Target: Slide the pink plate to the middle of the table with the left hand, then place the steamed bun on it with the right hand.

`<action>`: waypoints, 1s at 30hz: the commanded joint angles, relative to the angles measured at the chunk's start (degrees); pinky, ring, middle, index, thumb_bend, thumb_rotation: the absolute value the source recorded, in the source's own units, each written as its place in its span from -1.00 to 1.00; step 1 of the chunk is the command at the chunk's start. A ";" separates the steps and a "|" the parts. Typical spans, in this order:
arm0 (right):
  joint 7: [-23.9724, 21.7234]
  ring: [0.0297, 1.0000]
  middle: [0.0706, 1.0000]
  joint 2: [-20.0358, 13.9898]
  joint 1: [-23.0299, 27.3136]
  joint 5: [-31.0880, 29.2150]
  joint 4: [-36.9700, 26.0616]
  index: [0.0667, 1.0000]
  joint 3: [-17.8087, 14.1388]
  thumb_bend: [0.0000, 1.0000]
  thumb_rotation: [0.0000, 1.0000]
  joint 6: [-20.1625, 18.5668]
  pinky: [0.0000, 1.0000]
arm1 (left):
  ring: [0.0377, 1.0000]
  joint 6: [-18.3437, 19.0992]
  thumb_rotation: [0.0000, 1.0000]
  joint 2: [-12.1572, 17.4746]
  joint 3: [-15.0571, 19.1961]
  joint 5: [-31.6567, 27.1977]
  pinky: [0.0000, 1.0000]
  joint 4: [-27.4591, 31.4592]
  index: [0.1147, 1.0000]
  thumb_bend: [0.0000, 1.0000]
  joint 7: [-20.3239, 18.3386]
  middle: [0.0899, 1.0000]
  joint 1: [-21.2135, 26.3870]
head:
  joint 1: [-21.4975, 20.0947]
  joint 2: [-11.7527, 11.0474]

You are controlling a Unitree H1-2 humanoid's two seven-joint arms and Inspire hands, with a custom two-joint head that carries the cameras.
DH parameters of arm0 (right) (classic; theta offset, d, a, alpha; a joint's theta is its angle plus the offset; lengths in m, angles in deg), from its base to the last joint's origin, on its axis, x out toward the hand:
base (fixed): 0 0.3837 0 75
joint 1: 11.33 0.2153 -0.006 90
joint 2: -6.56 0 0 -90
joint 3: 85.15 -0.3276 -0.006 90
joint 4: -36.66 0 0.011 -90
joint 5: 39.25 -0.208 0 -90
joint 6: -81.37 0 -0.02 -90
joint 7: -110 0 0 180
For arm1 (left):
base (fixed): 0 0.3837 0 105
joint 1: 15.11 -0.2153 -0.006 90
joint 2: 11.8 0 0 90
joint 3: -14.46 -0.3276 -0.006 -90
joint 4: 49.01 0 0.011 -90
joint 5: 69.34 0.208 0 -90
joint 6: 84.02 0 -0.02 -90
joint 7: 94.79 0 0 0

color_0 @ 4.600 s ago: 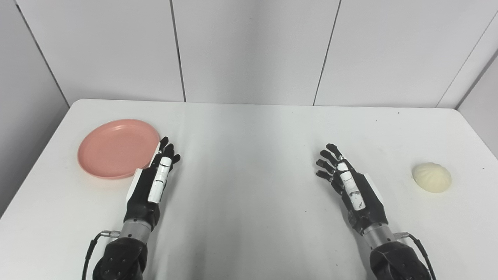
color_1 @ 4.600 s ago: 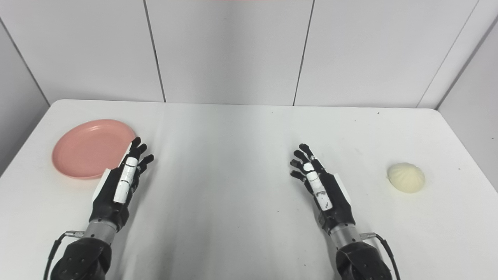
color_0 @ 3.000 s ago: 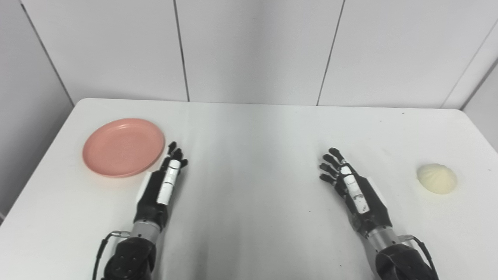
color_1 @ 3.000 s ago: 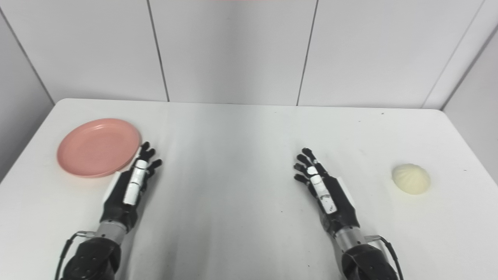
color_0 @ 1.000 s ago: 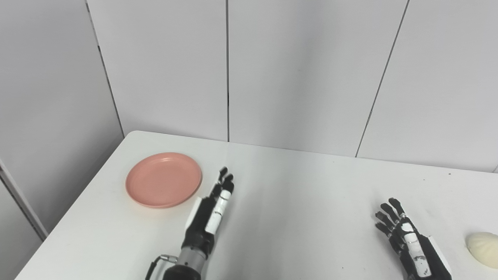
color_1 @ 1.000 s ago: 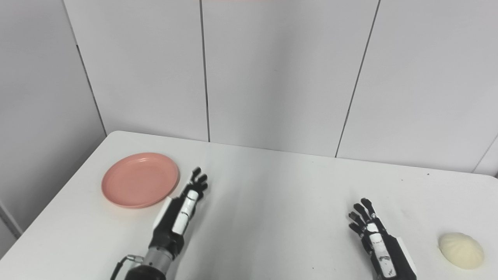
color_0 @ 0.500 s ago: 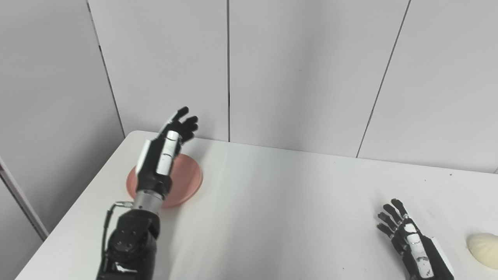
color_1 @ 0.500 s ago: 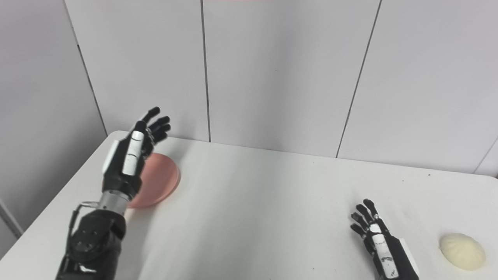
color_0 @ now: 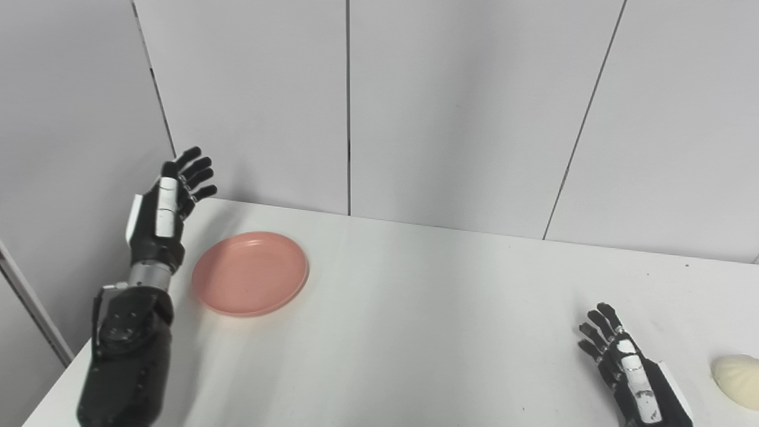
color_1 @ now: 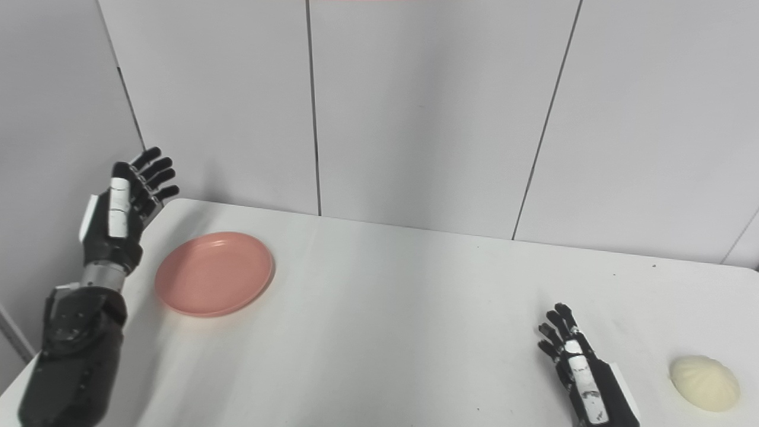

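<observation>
Left hand is up in the air off the tabletop's left edge, fingers spread, holding nothing, clear of the pink plate. That plate sits flat near the far left corner. Right hand lies low at the near edge, fingers apart and empty, with the steamed bun beside it toward the right edge, not touching.
</observation>
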 commanded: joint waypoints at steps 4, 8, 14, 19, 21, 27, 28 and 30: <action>-0.05 0.87 0.92 0.27 -1.42 -0.27 1.40 0.94 -0.09 0.57 0.79 0.23 0.87 | 0.56 -6.72 0.88 6.09 0.90 -2.77 0.41 -9.81 0.56 0.87 -5.33 0.51 4.83 | 0.08 0.21; -0.02 0.88 0.93 0.22 -1.61 -0.22 1.04 0.95 -0.03 0.58 0.78 -0.09 0.88 | 0.56 -9.78 0.83 8.17 1.40 -3.62 0.41 -17.15 0.61 0.97 -6.44 0.54 6.94 | 0.15 0.32; -0.04 0.88 0.92 0.28 -1.98 -0.54 0.20 0.93 -0.08 0.56 0.78 -0.57 0.86 | 0.57 -11.14 0.84 9.69 1.22 -3.95 0.41 -24.72 0.62 0.91 -7.69 0.56 8.72 | -0.28 0.85; -0.11 0.88 0.93 0.12 -2.30 -0.45 -0.67 0.93 0.07 0.57 0.79 -1.02 0.86 | 0.59 -11.26 0.82 8.90 1.24 -4.65 0.44 -26.96 0.56 0.81 -8.06 0.56 8.30 | -0.20 1.20; -0.04 0.87 0.92 0.10 -2.36 -0.42 -0.79 0.93 0.03 0.57 0.79 -1.05 0.84 | 0.57 -10.92 0.79 8.31 1.12 -4.70 0.45 -27.12 0.55 0.84 -7.93 0.55 7.83 | -0.23 1.42; -0.08 0.87 0.91 0.13 -2.54 -0.75 -1.21 0.91 -0.08 0.60 0.77 -1.33 0.84 | 0.59 -10.61 0.83 5.66 0.57 -4.44 0.43 -27.39 0.60 0.76 -7.03 0.55 5.84 | -0.61 1.83; -0.05 0.86 0.91 0.14 -2.58 -0.74 -1.29 0.91 -0.08 0.60 0.77 -1.35 0.84 | 0.59 -10.66 0.83 5.49 0.58 -4.44 0.43 -27.58 0.61 0.75 -7.02 0.56 5.73 | -0.61 1.83; 0.21 0.85 0.89 0.22 -2.74 -0.56 -1.65 0.90 -0.12 0.61 0.76 -1.55 0.81 | 0.59 -10.72 0.80 4.77 0.75 -4.71 0.44 -28.69 0.62 0.76 -7.05 0.56 5.50 | -0.81 2.03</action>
